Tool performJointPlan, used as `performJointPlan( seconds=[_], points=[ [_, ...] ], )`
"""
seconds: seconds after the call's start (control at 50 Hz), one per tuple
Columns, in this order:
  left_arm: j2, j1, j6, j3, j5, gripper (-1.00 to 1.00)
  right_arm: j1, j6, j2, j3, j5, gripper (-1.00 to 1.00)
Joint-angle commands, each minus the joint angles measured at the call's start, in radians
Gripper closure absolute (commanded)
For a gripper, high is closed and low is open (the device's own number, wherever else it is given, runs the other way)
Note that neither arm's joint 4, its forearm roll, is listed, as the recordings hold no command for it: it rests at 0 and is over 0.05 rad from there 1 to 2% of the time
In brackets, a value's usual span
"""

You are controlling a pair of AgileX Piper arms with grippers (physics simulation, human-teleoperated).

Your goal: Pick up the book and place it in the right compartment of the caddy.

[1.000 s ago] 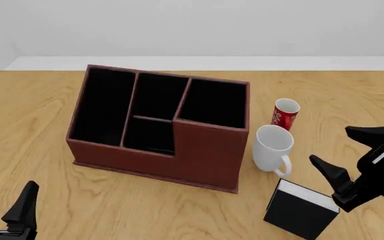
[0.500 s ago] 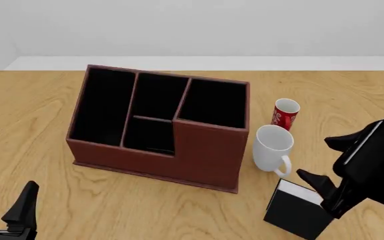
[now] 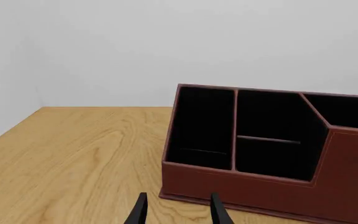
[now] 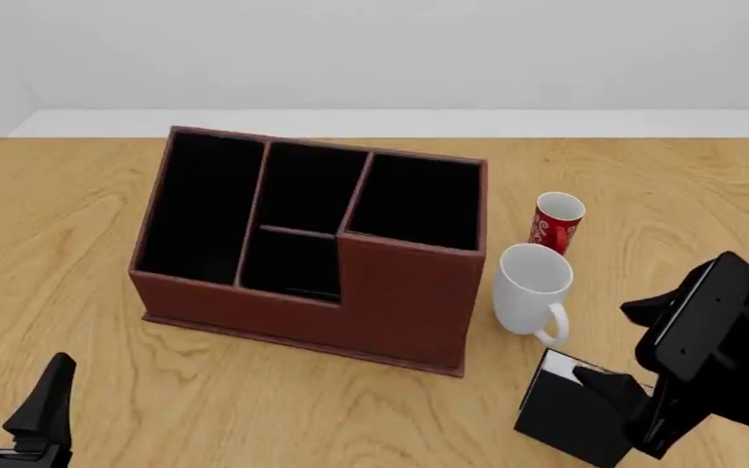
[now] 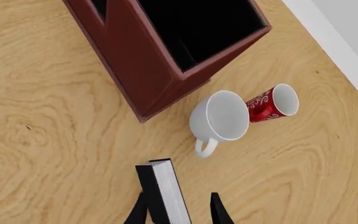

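Note:
The black book (image 4: 568,421) with white page edges (image 5: 170,193) stands upright on the table at the front right. My right gripper (image 4: 605,343) is open and low over it. In the right wrist view, the book's top edge sits between the fingers (image 5: 177,206), close against one of them. The reddish-brown caddy (image 4: 401,297) stands mid-table, and its right compartment (image 4: 416,200) is empty behind the tallest front wall. That compartment also shows in the right wrist view (image 5: 197,28). My left gripper (image 4: 11,378) is open and empty at the front left, facing the caddy (image 3: 260,196).
A white mug (image 4: 531,283) stands between the book and the caddy, close to both. A red cup (image 4: 557,222) stands just behind the mug. Both show in the right wrist view, the mug (image 5: 219,116) and the cup (image 5: 272,103). The table's far edge meets a white wall.
My right gripper has come down and moved left toward the book, so its open fingers now straddle the book's top. The left arm, book and caddy have not moved.

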Motion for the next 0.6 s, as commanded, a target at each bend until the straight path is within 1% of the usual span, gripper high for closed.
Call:
performJointPlan(
  seconds=[0.02,0.1,0.12,0.14,0.28,0.38,0.4,0.44,0.46,0.48,0.56,0.58,0.6],
  points=[
    [0.0,0.0,0.0,0.0,0.0,-1.0,0.012,0.015,0.003,0.021,0.016,-1.0],
    [0.0,0.0,0.0,0.0,0.0,-1.0,-0.003,0.009,0.006,0.039,0.006,-1.0],
    [0.0,0.0,0.0,0.0,0.0,-1.0,-0.001,0.018,0.005,0.038,0.005,-1.0],
    [0.0,0.0,0.0,0.0,0.0,-1.0,-0.009,0.009,0.006,0.046,-0.001,-1.0],
    [0.0,0.0,0.0,0.0,0.0,-1.0,0.006,0.034,0.01,0.071,-0.013,-1.0],
    [0.0,0.0,0.0,0.0,0.0,-1.0,0.007,0.03,0.014,0.095,-0.026,-1.0],
    [0.0,0.0,0.0,0.0,0.0,-1.0,0.011,0.036,0.012,0.094,-0.023,-1.0],
    [0.0,0.0,0.0,0.0,0.0,-1.0,0.0,0.027,0.017,0.091,-0.028,-1.0],
    [0.0,0.0,0.0,0.0,0.0,-1.0,0.003,0.033,0.017,0.088,-0.026,-1.0],
    [0.0,0.0,0.0,0.0,0.0,-1.0,-0.001,0.025,0.019,0.092,-0.029,-1.0],
    [0.0,0.0,0.0,0.0,0.0,-1.0,0.0,0.027,0.022,0.091,-0.032,-1.0],
    [0.0,0.0,0.0,0.0,0.0,-1.0,-0.006,0.019,0.026,0.093,-0.039,-1.0],
    [0.0,0.0,0.0,0.0,0.0,-1.0,-0.001,0.027,0.026,0.091,-0.036,-1.0]
  ],
)
